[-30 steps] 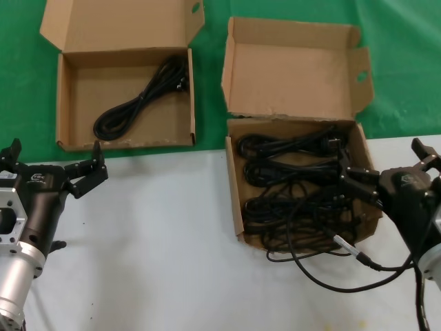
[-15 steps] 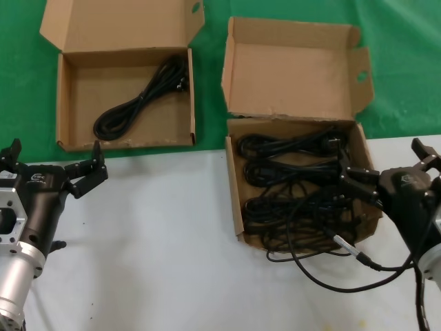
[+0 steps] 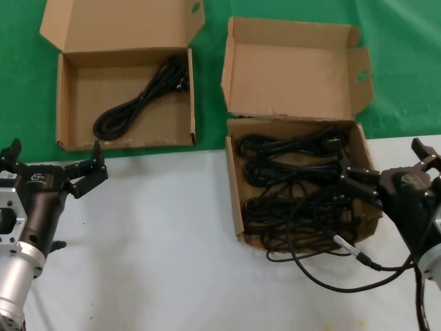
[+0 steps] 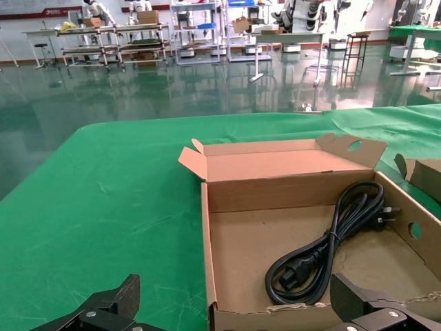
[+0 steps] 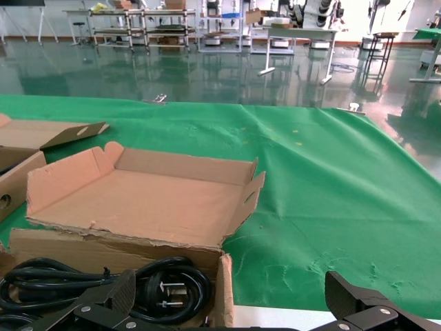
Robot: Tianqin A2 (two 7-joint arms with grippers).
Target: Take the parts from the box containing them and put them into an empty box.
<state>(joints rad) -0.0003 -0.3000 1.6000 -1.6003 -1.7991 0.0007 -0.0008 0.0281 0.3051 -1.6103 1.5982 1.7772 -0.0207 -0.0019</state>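
Comparing with a second ago, you'll find nothing has moved: both arms sit where they were. Your right gripper (image 3: 389,167) hangs over the near right corner of the squarish box (image 3: 236,200), jaws spread wide, one finger reaching in over the cables, gripping nothing. Your left gripper (image 3: 52,165) waits on the left above the white surface (image 3: 158,262), just near of the wider box (image 3: 63,110), jaws also wide apart and empty. A thin black robot cable with a metal connector (image 3: 348,246) trails out on the near side of the squarish box. The power cables (image 3: 296,186) fill that box in glossy tangled loops. One coiled cable (image 3: 141,96) lies in the wider box.
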